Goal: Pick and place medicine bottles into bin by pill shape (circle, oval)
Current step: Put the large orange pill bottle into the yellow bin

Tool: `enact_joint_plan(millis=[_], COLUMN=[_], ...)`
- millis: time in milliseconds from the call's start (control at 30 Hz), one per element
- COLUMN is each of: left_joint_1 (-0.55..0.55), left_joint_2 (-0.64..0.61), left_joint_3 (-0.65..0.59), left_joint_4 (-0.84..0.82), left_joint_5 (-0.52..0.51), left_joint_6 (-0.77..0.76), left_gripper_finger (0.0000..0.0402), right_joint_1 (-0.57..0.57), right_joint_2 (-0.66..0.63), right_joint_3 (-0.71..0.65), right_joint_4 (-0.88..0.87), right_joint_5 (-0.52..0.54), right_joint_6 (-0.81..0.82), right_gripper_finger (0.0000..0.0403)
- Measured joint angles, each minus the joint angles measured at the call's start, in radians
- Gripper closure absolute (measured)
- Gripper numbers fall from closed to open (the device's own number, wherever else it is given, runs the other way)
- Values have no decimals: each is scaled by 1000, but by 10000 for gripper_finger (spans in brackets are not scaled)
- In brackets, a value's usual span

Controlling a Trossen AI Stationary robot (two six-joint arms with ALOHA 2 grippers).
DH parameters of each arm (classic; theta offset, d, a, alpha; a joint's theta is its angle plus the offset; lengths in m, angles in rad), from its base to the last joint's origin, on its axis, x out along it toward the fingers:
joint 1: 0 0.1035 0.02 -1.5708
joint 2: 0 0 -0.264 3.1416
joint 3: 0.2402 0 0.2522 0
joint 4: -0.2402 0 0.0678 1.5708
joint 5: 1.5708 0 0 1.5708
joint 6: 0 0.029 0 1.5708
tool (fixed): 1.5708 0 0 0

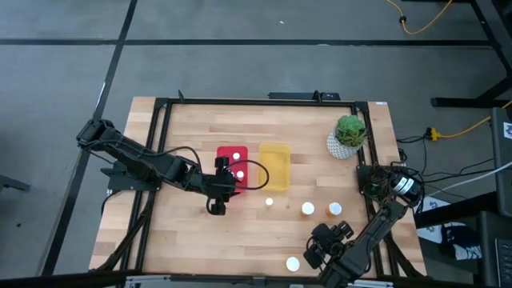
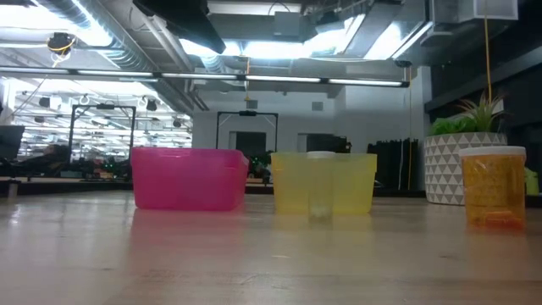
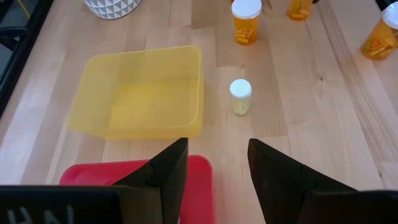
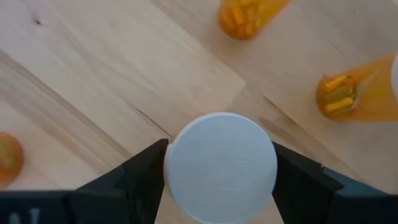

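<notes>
My left gripper (image 1: 228,190) is open and empty above the near edge of the red bin (image 1: 233,156), which holds two white-capped bottles (image 1: 238,174). The yellow bin (image 3: 140,93) stands to its right. A small white-capped bottle (image 3: 240,94) stands upright on the table near the yellow bin. Two wider orange bottles (image 1: 307,209) (image 1: 334,209) stand farther right. My right gripper (image 4: 221,149) is near the table's near edge, shut on a wide white-capped bottle (image 1: 293,263). My right gripper has one finger (image 4: 140,177) on each side of the bottle, just under its round white cap (image 4: 221,167). The fingers come from above, slanting down. The cap hides the place of contact. I cannot tell whether the bottle stands on the table or is lifted.
A potted green plant (image 1: 348,134) in a white patterned pot stands at the far right. A black frame (image 1: 160,144) runs along the table's edges. In the low view the pink bin (image 2: 186,178), yellow bin (image 2: 339,182) and an orange bottle (image 2: 493,186) stand in a row.
</notes>
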Motion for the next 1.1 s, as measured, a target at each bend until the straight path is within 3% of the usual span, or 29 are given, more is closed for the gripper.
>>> enact_joint_plan(millis=[133,400,500,633,733,933,1100], left_joint_1=[0,0,0,0,0,0,0], left_joint_2=[0,0,0,0,0,0,0], left_joint_3=[0,0,0,0,0,0,0], left_joint_4=[0,0,0,0,0,3,0], left_joint_5=[0,0,0,0,0,0,0], left_joint_6=[0,0,0,0,0,0,-2], left_gripper_finger=[241,241,241,241,241,241,241], right_joint_1=[0,-7,-22,-49,-69,-181,-337], right_joint_2=[0,0,0,0,0,-39,-39], right_joint_3=[0,3,61,207,321,435,456], right_joint_4=[0,-1,-37,-223,-396,-332,-328], right_joint_5=[-1,-1,-3,17,118,343,366], right_joint_6=[0,2,-28,-110,-153,-517,-745], right_gripper_finger=[154,205,211,202,202,206,207])
